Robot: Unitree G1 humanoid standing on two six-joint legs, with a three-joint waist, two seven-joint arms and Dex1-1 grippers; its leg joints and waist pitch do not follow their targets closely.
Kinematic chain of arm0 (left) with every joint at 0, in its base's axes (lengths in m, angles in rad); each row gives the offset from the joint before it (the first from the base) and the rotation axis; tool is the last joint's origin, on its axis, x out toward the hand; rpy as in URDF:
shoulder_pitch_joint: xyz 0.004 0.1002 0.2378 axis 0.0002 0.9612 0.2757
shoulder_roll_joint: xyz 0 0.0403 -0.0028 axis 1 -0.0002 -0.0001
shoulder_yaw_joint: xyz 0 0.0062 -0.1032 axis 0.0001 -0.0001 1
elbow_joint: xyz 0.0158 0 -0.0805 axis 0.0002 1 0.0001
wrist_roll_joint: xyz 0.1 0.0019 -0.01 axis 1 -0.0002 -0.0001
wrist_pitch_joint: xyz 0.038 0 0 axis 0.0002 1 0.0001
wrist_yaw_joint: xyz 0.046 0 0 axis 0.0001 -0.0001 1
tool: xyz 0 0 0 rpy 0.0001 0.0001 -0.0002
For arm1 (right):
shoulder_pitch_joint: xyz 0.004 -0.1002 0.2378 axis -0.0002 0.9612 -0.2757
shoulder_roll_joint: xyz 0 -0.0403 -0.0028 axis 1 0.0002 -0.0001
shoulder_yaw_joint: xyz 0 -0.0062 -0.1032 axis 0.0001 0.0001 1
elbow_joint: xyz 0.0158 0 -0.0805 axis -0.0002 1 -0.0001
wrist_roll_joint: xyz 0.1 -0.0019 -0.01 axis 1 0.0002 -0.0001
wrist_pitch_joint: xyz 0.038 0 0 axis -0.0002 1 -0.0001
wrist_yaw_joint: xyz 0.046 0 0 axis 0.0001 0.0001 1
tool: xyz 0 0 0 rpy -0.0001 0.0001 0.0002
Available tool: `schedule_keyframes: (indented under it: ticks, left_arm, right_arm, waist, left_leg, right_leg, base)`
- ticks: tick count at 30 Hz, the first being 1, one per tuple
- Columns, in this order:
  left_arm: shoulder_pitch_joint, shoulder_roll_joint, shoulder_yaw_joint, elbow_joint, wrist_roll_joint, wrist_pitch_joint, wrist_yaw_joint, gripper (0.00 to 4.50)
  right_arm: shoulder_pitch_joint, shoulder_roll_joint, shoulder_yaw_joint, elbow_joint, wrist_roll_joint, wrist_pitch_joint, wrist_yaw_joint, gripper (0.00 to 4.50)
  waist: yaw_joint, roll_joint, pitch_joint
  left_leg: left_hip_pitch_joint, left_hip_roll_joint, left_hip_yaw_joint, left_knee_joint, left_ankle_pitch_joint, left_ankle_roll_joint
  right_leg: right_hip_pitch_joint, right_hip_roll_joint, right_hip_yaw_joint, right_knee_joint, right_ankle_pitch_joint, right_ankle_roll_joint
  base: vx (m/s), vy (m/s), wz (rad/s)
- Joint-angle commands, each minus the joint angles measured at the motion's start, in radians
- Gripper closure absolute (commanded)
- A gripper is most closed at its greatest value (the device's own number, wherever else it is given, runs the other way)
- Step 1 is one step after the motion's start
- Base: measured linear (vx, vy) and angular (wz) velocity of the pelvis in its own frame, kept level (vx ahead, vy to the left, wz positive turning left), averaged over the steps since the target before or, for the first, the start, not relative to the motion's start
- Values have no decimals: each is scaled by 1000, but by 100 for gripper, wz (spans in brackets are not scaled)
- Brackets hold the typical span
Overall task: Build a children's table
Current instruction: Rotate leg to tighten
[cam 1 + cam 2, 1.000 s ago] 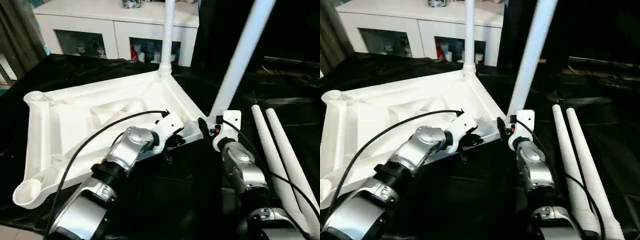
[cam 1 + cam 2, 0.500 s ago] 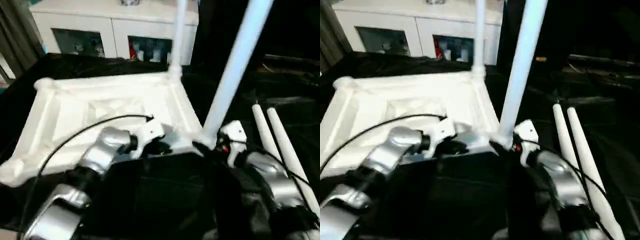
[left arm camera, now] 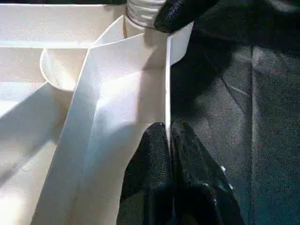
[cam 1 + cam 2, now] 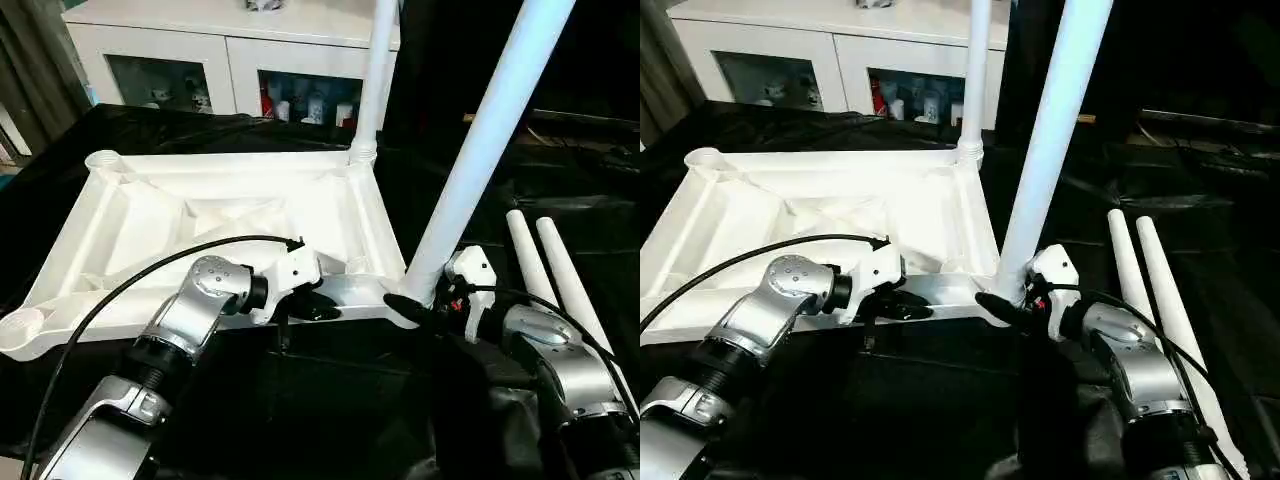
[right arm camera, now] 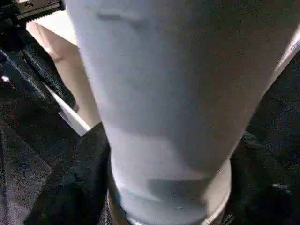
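The white tabletop (image 4: 150, 215) lies upside down on the black cloth, ribs up. One leg (image 4: 378, 70) stands upright in its far right corner socket. A second leg (image 4: 495, 140) rises tilted from the near right corner socket, and my right gripper (image 4: 425, 298) is shut around its base (image 5: 159, 103). My left gripper (image 4: 318, 306) is shut on the thin near rim (image 3: 168, 93) of the tabletop, just left of that corner. The two left corner sockets (image 4: 103, 160) stand empty. Two loose legs (image 4: 548, 275) lie side by side at the right.
A white cabinet with glass doors (image 4: 230, 45) stands behind the black-draped table (image 4: 560, 180). The loose legs lie close beside my right forearm. Grey curtain hangs at the far left.
The tabletop has swung round, so its near edge now lies squarer to me. Both grippers moved with it, keeping their holds; the held leg stays in the near right corner.
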Motion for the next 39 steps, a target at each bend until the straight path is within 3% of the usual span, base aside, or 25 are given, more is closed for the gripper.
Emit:
schedule_keyframes:
  ticks: [1,8,10,11,13,15,17,19,22,24,25,26,29,32,37,39]
  left_arm:
    - [18,-12,-2,-12,-36,-4,-14,450]
    - [16,-29,2,-5,-16,33,32,450]
    - [7,-47,5,8,-8,41,64,450]
    - [5,-52,5,12,-5,42,72,450]
    - [-12,-81,11,34,6,54,126,450]
    - [-60,-153,22,95,32,96,251,450]
    - [-80,-185,28,121,40,114,306,450]
    - [-123,-253,36,178,60,152,419,450]
    - [-146,-297,23,207,78,168,467,450]
    - [-148,-304,17,209,83,168,466,450]
    - [-147,-305,17,210,84,167,464,450]
    - [-147,-305,17,210,84,167,464,450]
    - [-144,-299,12,208,88,150,442,450]
    - [-125,-268,11,187,72,103,386,450]
    - [-87,-211,5,146,53,54,297,450]
    - [-72,-183,1,131,48,44,259,450]
  right_arm:
    - [8,-3,5,-23,7,13,22,166]
    - [-1,36,-21,36,-22,25,-93,174]
    - [-11,55,-29,73,-46,29,-162,174]
    - [-13,60,-31,83,-53,31,-181,174]
    - [-22,82,-28,118,-80,32,-244,175]
    - [-60,175,-79,199,-83,54,-442,175]
    - [-79,211,-100,230,-77,55,-513,175]
    - [-126,287,-133,299,-67,42,-640,175]
    - [-171,337,-126,350,-89,16,-712,175]
    - [-181,348,-115,359,-90,-8,-693,175]
    - [-182,351,-114,358,-86,-15,-676,119]
    - [-182,351,-114,358,-86,-15,-676,105]
    - [-188,357,-117,355,-87,-43,-635,99]
    - [-185,319,-93,343,-110,-91,-576,60]
    - [-148,243,-70,282,-86,-103,-419,60]
    - [-130,205,-58,252,-84,-99,-362,60]
  waist:
    - [2,-22,-58]
    - [2,-20,-60]
    - [0,-18,-57]
    - [-2,-20,-57]
    - [-4,-19,-54]
    - [-8,-14,-53]
    - [-5,-18,-54]
    - [-7,-9,-52]
    - [-7,-8,-54]
    - [-4,-11,-56]
    - [-4,-10,-55]
    - [-5,-10,-55]
    - [-6,-12,-54]
    - [-6,-12,-52]
    - [-5,-14,-54]
    - [-3,-14,-57]
  left_leg:
    - [7,63,-19,-62,-98,92]
    - [8,63,-19,-61,-88,94]
    - [10,64,-19,-64,-92,86]
    - [12,62,-20,-65,-124,64]
    - [14,62,-19,-66,-145,52]
    - [18,62,-19,-70,-157,32]
    - [19,62,-21,-71,-175,16]
    - [25,62,-22,-74,-206,-1]
    - [24,61,-22,-75,-202,-5]
    - [21,61,-22,-74,-196,5]
    - [19,61,-22,-74,-197,9]
    - [19,61,-22,-75,-200,12]
    - [17,61,-24,-77,-211,20]
    - [18,62,-25,-79,-223,20]
    - [12,62,-24,-76,-194,46]
    - [11,62,-22,-73,-153,63]
  right_leg:
    - [47,-97,56,-71,-78,-228]
    - [47,-97,56,-69,-68,-232]
    - [41,-96,55,-70,-81,-234]
    - [44,-97,54,-76,-138,-227]
    - [41,-97,56,-82,-175,-217]
    - [37,-96,58,-86,-201,-210]
    - [41,-99,56,-89,-234,-200]
    - [34,-100,58,-94,-261,-197]
    - [35,-100,59,-96,-245,-192]
    - [40,-100,59,-94,-211,-187]
    - [41,-100,59,-93,-206,-187]
    - [42,-101,59,-94,-205,-186]
    - [44,-101,58,-96,-225,-182]
    - [42,-102,58,-99,-251,-180]
    - [47,-102,58,-96,-215,-182]
    - [49,-99,58,-89,-155,-190]
  base:
    - [0,0,0]
    - [0,0,0]
    - [0,0,0]
    - [0,0,0]
    - [0,0,0]
    - [0,0,0]
    - [0,0,0]
    - [0,0,0]
    - [0,0,0]
    - [0,0,0]
    - [0,0,0]
    - [0,0,0]
    - [0,0,0]
    - [0,0,0]
    - [0,0,0]
    - [0,0,0]
